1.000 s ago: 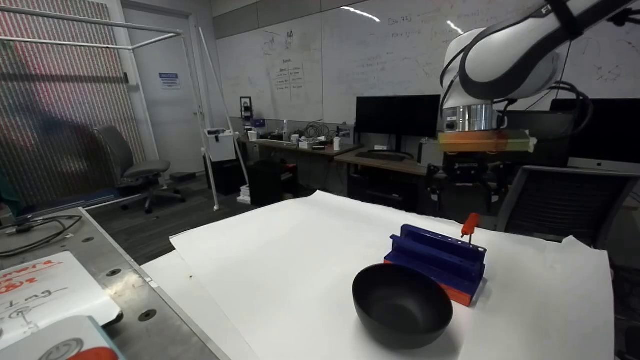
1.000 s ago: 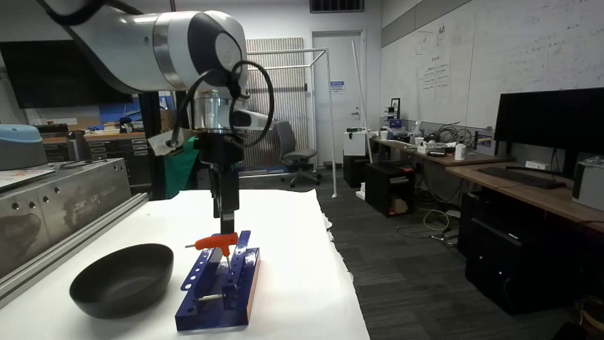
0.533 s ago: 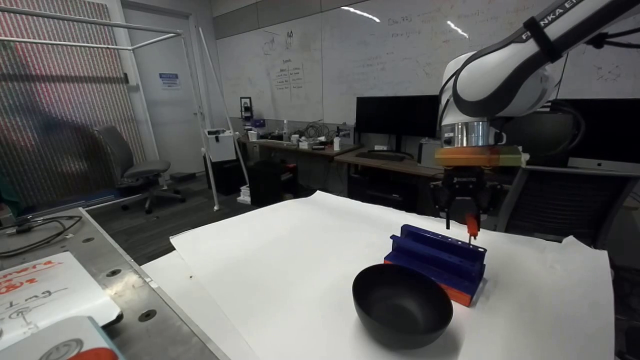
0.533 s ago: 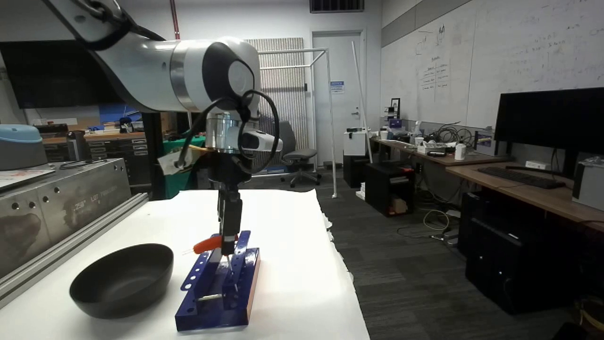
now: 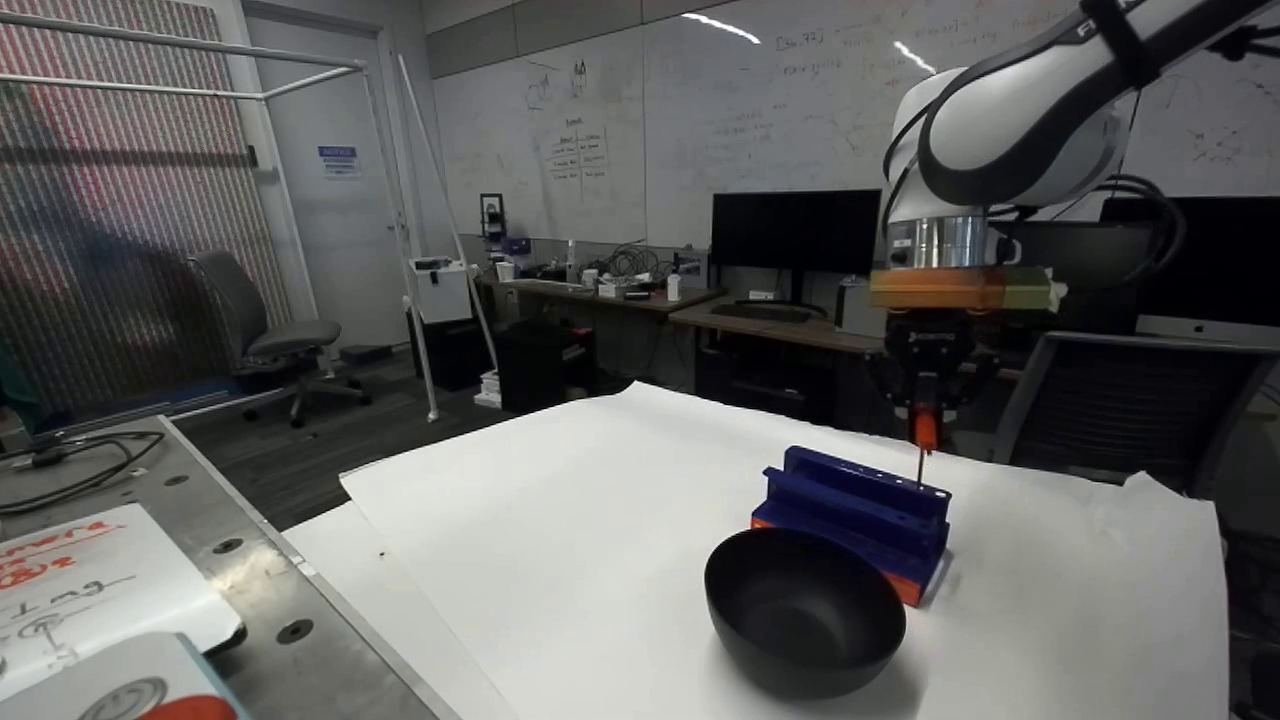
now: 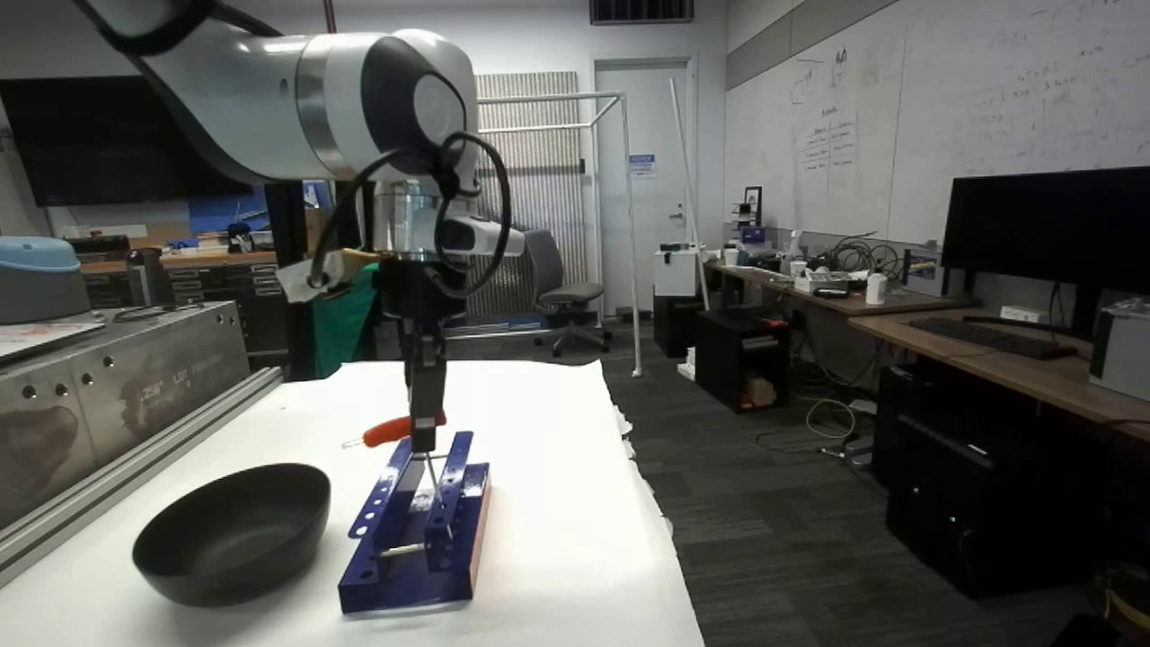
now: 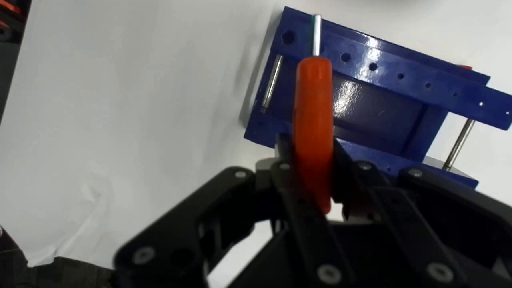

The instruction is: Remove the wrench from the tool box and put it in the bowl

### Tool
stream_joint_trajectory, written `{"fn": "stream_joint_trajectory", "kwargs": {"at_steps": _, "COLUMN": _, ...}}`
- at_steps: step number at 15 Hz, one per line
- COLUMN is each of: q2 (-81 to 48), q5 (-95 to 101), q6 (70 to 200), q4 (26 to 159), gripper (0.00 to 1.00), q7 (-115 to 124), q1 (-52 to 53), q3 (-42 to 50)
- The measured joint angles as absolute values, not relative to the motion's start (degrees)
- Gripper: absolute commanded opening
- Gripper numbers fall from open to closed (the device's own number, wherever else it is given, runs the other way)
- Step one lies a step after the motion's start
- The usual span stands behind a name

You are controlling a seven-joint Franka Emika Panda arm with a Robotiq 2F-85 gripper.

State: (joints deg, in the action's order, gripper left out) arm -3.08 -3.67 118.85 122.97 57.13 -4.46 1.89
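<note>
the wrench [image 5: 926, 430] is grasped by its handle [image 7: 314, 104] in the hand [image 7: 313, 163], above the tool box [image 5: 855, 515], where its downward shaft [image 5: 922, 468] appears seated. it should be drawn out along the shaft's lean, so that the tool box is not dragged, and only then be carried to the bowl [image 5: 805, 610]. in the wrist view the handle and metal tip [image 7: 317, 35] are shown, but the shaft is hidden; in an exterior view worktop [image 6: 328, 557] is revealed between bowl and tool box
</note>
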Motion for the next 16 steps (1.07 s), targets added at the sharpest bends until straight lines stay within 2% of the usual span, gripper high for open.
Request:
{"fn": "stream_joint_trajectory", "kwargs": {"at_steps": 5, "q2": 7.13, "q5": -0.46, "q6": 117.70, "q4": 122.88, "gripper": 0.06, "q7": 57.51, "q1": -2.42, "q3": 0.70}}
{"fn": "stream_joint_trajectory", "kwargs": {"at_steps": 9, "q2": 12.24, "q5": -7.96, "q6": 117.64, "q4": 122.62, "gripper": 0.06, "q7": 48.46, "q1": -0.32, "q3": -0.35}}
{"fn": "stream_joint_trajectory", "kwargs": {"at_steps": 16, "q2": 2.22, "q5": -26.14, "q6": 117.99, "q4": 124.00, "gripper": 0.06, "q7": 26.92, "q1": 2.20, "q3": -1.20}}
